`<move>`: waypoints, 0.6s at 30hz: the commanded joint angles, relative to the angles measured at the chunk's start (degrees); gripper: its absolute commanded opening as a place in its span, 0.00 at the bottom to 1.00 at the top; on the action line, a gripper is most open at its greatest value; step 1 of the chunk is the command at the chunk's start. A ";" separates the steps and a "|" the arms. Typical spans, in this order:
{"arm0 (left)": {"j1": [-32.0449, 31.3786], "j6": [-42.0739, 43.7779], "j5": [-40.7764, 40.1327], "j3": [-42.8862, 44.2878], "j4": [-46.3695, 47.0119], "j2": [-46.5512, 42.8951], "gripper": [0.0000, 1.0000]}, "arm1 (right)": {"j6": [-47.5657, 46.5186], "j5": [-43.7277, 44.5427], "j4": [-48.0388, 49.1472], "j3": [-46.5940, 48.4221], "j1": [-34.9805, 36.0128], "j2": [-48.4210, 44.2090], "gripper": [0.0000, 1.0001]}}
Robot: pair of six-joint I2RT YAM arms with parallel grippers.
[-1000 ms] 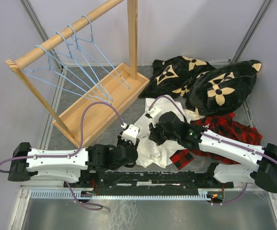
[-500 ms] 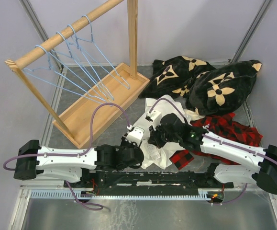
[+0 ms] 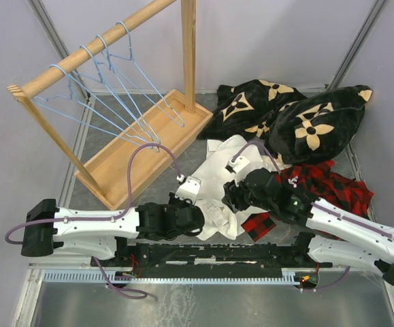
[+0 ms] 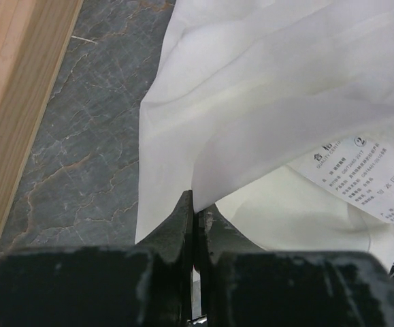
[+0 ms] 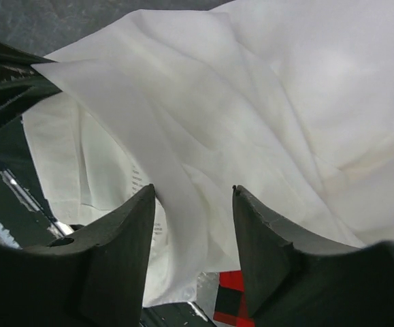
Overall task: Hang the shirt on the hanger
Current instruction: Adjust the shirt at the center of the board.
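By the near edge of the bench [image 4: 81, 136], around its middle, the left gripper [image 4: 195, 216] is pinching a folded edge of the shirt [image 4: 271, 88], its jaws pressed together on the cloth with no gap showing. Just to its right, the right gripper [image 5: 193, 197] is hovering with its jaws spread, and a ridge of the shirt [image 5: 251, 102] is running up between the two fingers; whether they are touching the fabric cannot be told. A white care label [image 4: 367, 177] is showing on the inside of the garment beside the left gripper [image 3: 197, 212], carrying rows of small dark print that is too fine to read. The shirt [image 3: 217, 174] is lying crumpled in the middle of the bench, spreading away from the right gripper [image 3: 229, 197] toward the far edge. A red-and-black plaid garment [image 3: 326, 184] is lying touching it toward the right edge, and a black blanket with tan flowers [image 3: 305, 122] is bunching up in the far right corner. Toward the far left corner, four light-blue wire hangers [image 3: 125, 102] are hanging on a wooden rack [image 3: 88, 54], well apart from the shirt.
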 commanded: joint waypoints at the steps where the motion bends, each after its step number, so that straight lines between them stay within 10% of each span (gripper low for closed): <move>1: 4.24 -2.13 2.29 1.68 0.32 -1.93 0.03 | 2.38 10.71 -3.02 -0.24 4.98 -3.59 0.58; 18: 9.79 0.87 7.95 1.96 2.97 -1.74 0.03 | 10.93 26.02 5.62 -9.06 23.66 -6.39 0.67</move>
